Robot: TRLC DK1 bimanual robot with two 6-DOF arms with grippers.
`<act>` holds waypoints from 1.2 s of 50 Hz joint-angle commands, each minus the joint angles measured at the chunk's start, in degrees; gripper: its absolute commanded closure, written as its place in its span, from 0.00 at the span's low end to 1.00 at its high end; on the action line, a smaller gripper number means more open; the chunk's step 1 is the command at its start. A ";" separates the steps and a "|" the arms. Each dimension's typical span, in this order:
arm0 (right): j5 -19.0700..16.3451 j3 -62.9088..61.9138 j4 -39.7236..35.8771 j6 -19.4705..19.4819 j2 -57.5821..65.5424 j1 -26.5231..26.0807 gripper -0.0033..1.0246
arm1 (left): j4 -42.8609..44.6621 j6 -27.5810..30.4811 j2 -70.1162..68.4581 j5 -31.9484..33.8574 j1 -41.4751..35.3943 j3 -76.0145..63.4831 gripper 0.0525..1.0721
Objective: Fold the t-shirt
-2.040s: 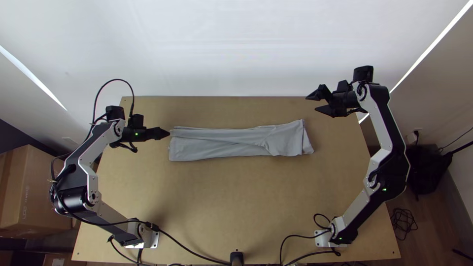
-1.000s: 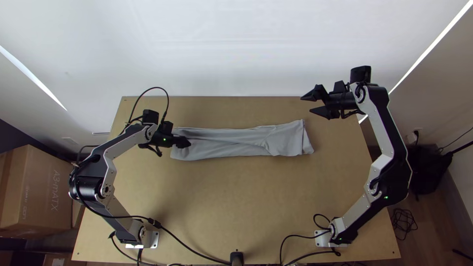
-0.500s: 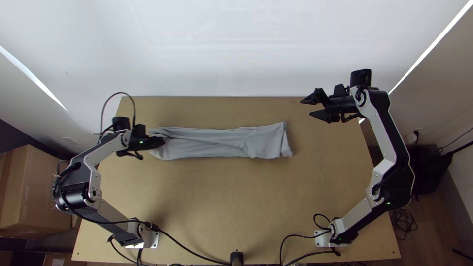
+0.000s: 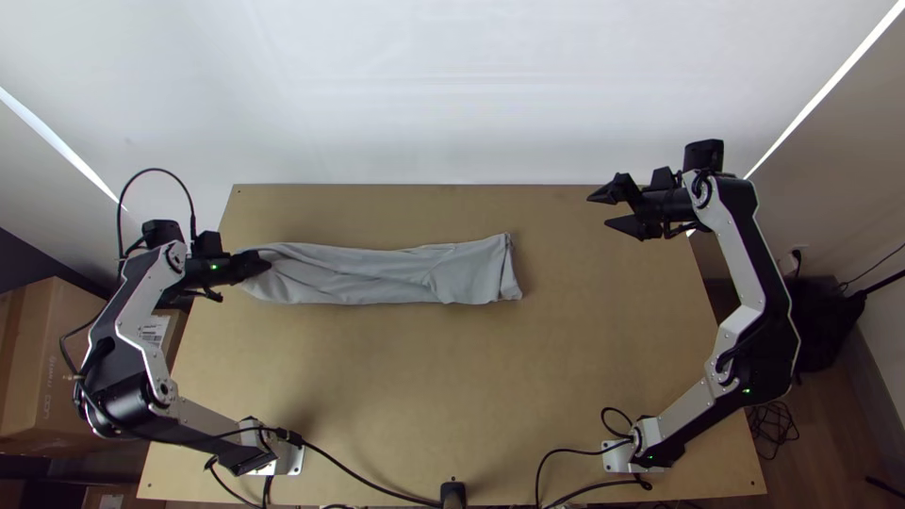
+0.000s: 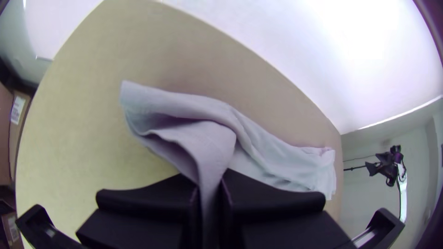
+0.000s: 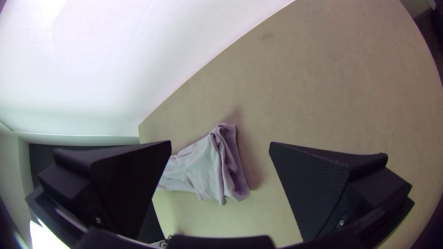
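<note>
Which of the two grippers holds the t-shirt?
The left gripper, shut on the top view's left end of the t-shirt; the right gripper stands open, away from it.

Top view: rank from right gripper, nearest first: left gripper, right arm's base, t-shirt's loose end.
1. T-shirt's loose end, left of the right gripper
2. Right arm's base, near edge, right side
3. Left gripper, over on the left side

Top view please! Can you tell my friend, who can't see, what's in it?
A grey t-shirt lies in a long, narrow strip on a light wooden table, one end pinched by the left gripper. The right gripper is open, away from the other end.
</note>
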 commanded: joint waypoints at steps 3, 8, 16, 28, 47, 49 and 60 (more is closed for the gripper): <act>0.27 -2.77 0.13 -1.32 -2.29 -1.23 0.04 | -0.83 -3.28 -6.22 1.32 -7.52 2.15 0.97; 0.62 -4.00 0.13 -1.67 -2.90 -1.49 0.04 | -0.74 -6.97 -7.36 1.23 -13.76 3.56 0.97; 0.88 -5.50 0.13 -1.84 -4.05 -1.67 0.04 | 0.58 -12.42 -6.39 0.53 -23.43 7.16 0.98; 1.23 -8.31 0.13 -2.55 -6.07 -3.07 0.04 | 2.51 -18.31 -1.91 -3.25 -36.70 13.66 0.98; 1.23 -13.76 0.65 -3.69 -10.02 -6.68 0.04 | 2.77 -21.03 8.55 -7.38 -49.18 22.98 0.98; 1.23 -14.38 0.83 -3.69 -10.55 -6.85 0.04 | 2.95 -21.30 9.69 -7.73 -50.23 24.12 0.98; 1.32 -17.54 1.88 -3.78 -12.75 -7.56 0.04 | 3.04 -22.62 15.93 -8.87 -54.45 30.36 0.98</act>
